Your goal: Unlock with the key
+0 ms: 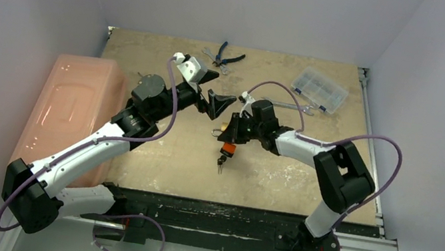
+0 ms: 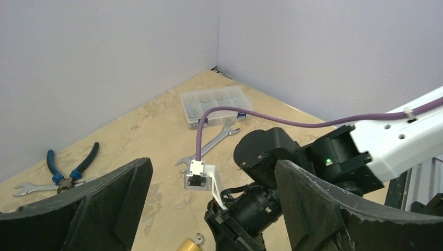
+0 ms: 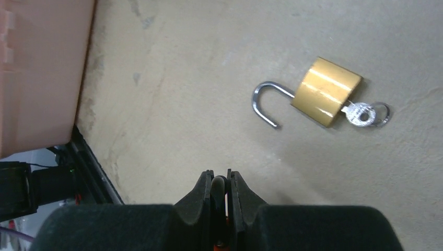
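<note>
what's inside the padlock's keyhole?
A key: head and ring stick out of the padlock base. Blade is hidden inside the body. Shackle is open.

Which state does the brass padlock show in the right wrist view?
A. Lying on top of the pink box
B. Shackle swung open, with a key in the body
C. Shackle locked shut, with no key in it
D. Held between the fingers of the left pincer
B: the padlock lies on the table, its shackle is free at one end, and a key sticks out of its base.
</note>
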